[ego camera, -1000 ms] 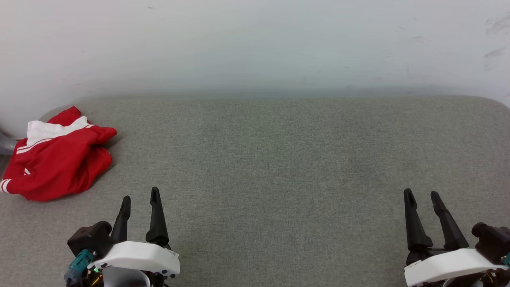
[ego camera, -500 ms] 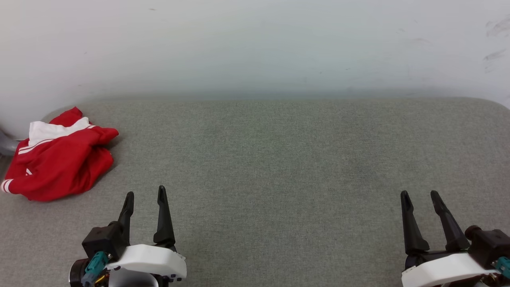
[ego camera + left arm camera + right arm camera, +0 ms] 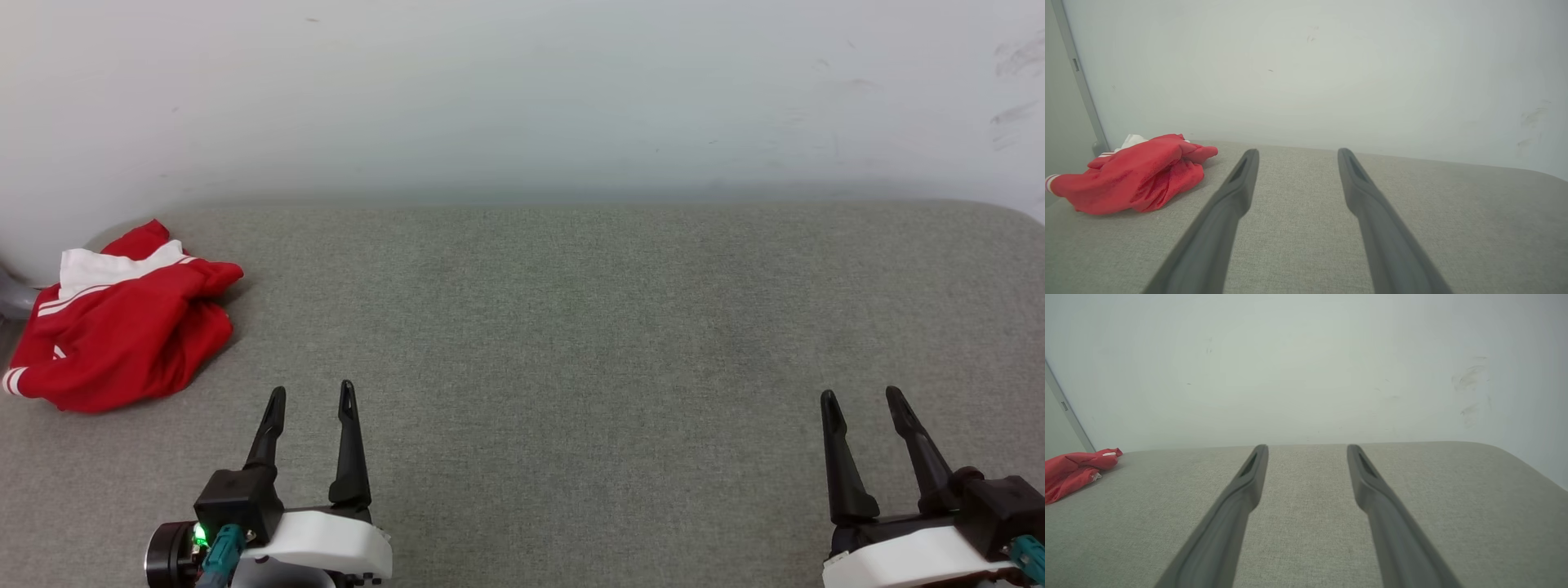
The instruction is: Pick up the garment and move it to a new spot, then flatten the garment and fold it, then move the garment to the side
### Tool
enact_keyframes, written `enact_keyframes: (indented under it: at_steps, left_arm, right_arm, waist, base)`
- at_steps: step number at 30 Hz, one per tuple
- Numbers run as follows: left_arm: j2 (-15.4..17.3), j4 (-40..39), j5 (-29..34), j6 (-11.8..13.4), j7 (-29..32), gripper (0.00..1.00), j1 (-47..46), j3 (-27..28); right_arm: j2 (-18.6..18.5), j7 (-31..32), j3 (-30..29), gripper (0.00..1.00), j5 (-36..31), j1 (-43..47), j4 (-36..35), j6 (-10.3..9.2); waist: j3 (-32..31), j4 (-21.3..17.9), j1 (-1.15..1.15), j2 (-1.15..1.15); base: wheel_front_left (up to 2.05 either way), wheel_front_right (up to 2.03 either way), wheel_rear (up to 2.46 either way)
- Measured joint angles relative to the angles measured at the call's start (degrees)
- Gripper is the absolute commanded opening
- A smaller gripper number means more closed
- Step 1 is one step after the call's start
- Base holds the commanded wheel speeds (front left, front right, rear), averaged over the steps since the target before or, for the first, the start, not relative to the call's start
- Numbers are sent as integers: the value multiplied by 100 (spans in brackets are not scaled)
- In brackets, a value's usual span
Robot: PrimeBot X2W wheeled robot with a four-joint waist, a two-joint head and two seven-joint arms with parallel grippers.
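The left tool [image 3: 313,388], a pair of long dark tapered plastic fingers on a white moulded mount, is sitting low at the near left of the head view. Its fingers are standing wide apart and pointing away from the robot, with bare fabric between them (nothing is being held). A small green light [image 3: 199,536] is glowing on the dark wrist block behind it. The right tool [image 3: 861,393], built the same way, is resting at the near right, its fingers likewise spread wide and gripping nothing.

Both tools are hanging over a broad bench [image 3: 571,327] covered in grey woven fabric, with rounded far corners. The garment [image 3: 122,343], a red jersey with a white sleeve patch and red-and-white striped trim, is lying crumpled in a heap at the bench's far left corner. It is lying ahead and to the left of the left tool, apart from it, and well apart from the right tool. A pale, lightly scuffed wall [image 3: 522,98] is rising directly behind the bench.
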Motion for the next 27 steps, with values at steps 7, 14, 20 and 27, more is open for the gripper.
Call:
enact_keyframes:
  at_steps: [7,14,20,27]
  left_arm:
    - [-5,-23,270,-41,-85,100,8,-1]
    - [-14,-19,486,-75,-143,100,28,21]
    - [-27,24,603,-118,-197,100,64,52]
    - [-34,122,310,-227,-210,100,65,153]
  right_arm:
    - [-1,-71,0,100,-142,10,-42,0]
    - [-1,-145,57,100,-280,34,-68,0]
    - [-2,-203,122,100,-399,68,-90,0]
    - [-2,-207,118,100,-201,70,-60,0]
  waist:
    - [0,7,0,0]
    - [-1,6,0,0]
    - [-2,3,0,0]
    - [7,12,0,0]
  base:
    - [0,0,0]
    - [0,0,0]
    - [0,0,0]
    - [0,0,0]
